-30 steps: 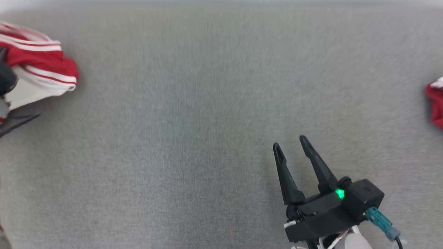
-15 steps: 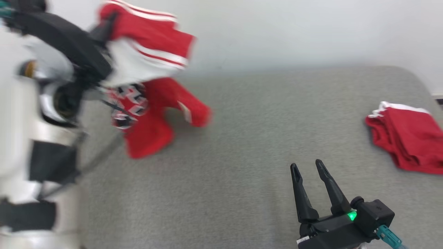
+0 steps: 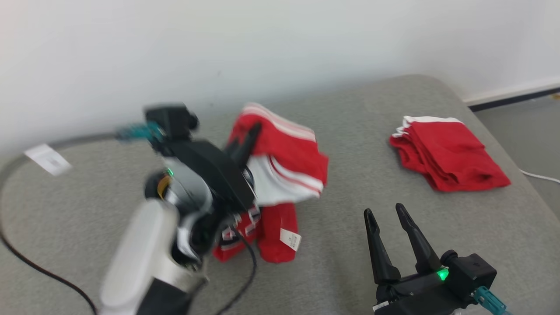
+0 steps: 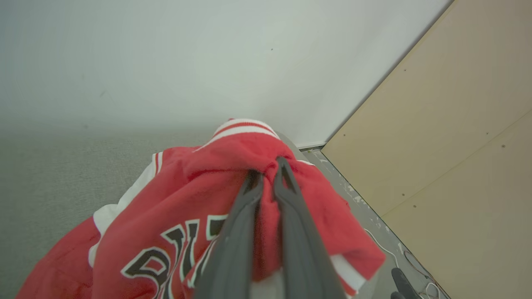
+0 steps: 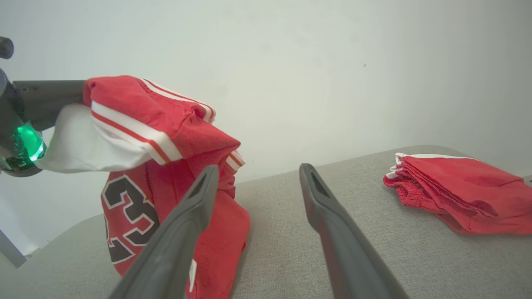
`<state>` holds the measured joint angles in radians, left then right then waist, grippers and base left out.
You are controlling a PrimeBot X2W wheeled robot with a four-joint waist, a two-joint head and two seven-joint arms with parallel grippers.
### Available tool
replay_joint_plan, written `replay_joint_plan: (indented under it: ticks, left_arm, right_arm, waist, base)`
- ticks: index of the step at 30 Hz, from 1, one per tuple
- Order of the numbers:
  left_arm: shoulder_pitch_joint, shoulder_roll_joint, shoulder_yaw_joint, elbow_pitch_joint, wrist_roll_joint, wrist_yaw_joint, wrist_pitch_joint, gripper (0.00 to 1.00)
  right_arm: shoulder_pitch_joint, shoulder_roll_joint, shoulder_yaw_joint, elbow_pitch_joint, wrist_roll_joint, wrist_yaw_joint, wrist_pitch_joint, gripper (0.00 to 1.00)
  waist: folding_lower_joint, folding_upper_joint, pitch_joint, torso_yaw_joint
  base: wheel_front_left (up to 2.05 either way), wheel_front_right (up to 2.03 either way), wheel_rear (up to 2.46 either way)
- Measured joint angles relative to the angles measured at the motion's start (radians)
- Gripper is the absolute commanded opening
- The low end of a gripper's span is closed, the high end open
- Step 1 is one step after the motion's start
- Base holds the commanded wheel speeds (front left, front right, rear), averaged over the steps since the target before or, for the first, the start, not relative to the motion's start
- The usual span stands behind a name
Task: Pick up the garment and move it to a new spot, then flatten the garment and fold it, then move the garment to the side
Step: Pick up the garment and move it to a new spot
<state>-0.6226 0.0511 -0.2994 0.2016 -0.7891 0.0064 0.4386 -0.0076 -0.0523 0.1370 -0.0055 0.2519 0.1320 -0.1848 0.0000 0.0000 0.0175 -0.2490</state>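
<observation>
The two long, dark, tapered fingers of the left gripper (image 4: 268, 166) are pinched almost together on a bunched fold of the garment (image 4: 195, 195), which is held lifted over the left-middle of the grey surface (image 3: 332, 267), its lower part hanging down toward it. The right gripper (image 3: 383, 210) is held empty, its matte fingers spread wide, near the front edge and apart from the garment. The garment is seen as a soft red jersey, trimmed with white bands and thin red stripes and printed with black, white-outlined characters; a small white label (image 3: 290, 239) is attached low down. The surface is covered in coarse grey weave and rounded at its corner. A folded red stack (image 3: 446, 157) is laid at the far right.
</observation>
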Motion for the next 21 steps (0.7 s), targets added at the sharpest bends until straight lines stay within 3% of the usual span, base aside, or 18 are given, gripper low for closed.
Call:
replay_joint_plan:
  ticks: [6, 10, 11, 12, 21]
  left_arm:
    - [0.066, -0.001, -0.131, 0.176, 0.012, 0.047, -0.1, 0.0]
    - [0.07, -0.001, -0.211, 0.317, 0.071, 0.045, -0.102, 0.02]
    - [0.071, -0.002, -0.221, 0.34, 0.074, 0.045, -0.106, 0.78]
    - [0.07, -0.001, -0.229, 0.357, 0.079, 0.04, -0.113, 1.0]
    - [0.074, -0.001, -0.261, 0.358, 0.115, 0.042, -0.261, 1.0]
  right_arm:
    - [-0.001, 0.0, 0.016, 0.001, 0.0, 0.0, 0.005, 1.0]
    - [-0.002, 0.0, 0.017, 0.001, 0.0, 0.0, 0.005, 1.0]
    - [-0.002, 0.0, 0.015, 0.001, 0.0, 0.0, 0.005, 1.0]
    - [-0.001, 0.0, 0.012, 0.001, 0.0, 0.0, 0.004, 1.0]
    - [0.012, 0.0, -0.003, 0.0, -0.001, 0.0, 0.007, 1.0]
  waist:
    - [0.0, 0.0, 0.009, -0.06]
    - [0.0001, 0.0001, 0.017, -0.082]
    - [0.0, 0.0001, 0.019, -0.084]
    - [0.0002, 0.0001, 0.02, -0.083]
    - [0.0001, 0.0001, 0.014, -0.035]
  base:
    - [0.0, 0.0, 0.0]
    - [0.0, 0.0, 0.0]
    - [0.0, 0.0, 0.0]
    - [0.0, 0.0, 0.0]
    - [0.0, 0.0, 0.0]
